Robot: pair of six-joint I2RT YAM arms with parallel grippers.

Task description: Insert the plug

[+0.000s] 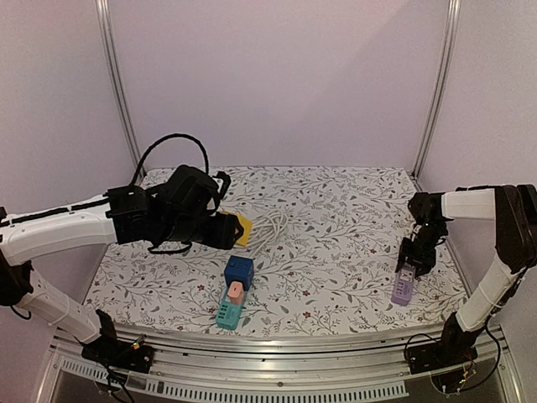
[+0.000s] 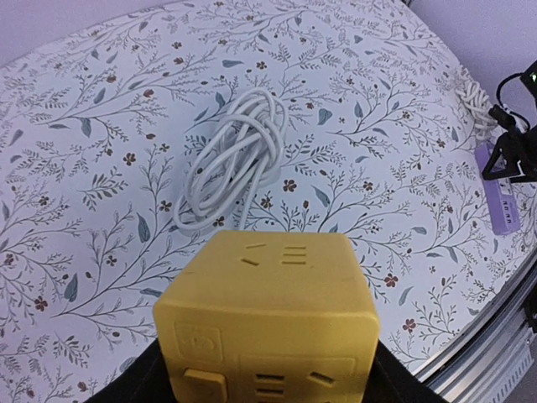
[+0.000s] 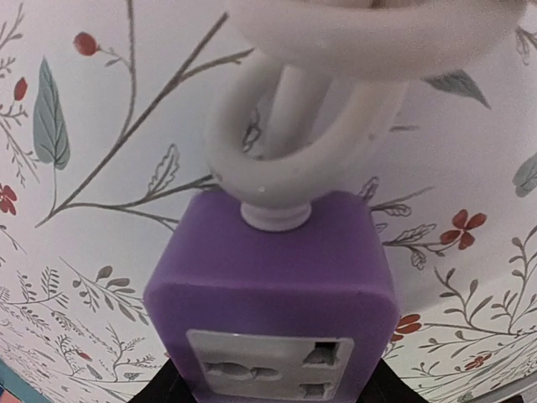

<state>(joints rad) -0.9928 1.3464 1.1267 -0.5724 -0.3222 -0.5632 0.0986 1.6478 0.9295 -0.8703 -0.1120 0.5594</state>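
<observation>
currently your left gripper (image 1: 231,230) pinches the yellow socket cube (image 2: 268,319) between its fingers. just ahead of these fingers the coiled white cable (image 2: 235,164) lies on the flowered table (image 1: 352,210). your right gripper (image 1: 412,262) is clamped on the purple socket block (image 3: 268,285), and a white cord loop (image 3: 277,159) leaves its far end. a pink plug (image 1: 236,292) sits on a teal strip (image 1: 227,316), touching a blue cube (image 1: 238,269), below the left fingers and well apart from the right ones.

Lab booth (aluminium frame (image 1: 117,92), plain walls (image 1: 277,75))
</observation>
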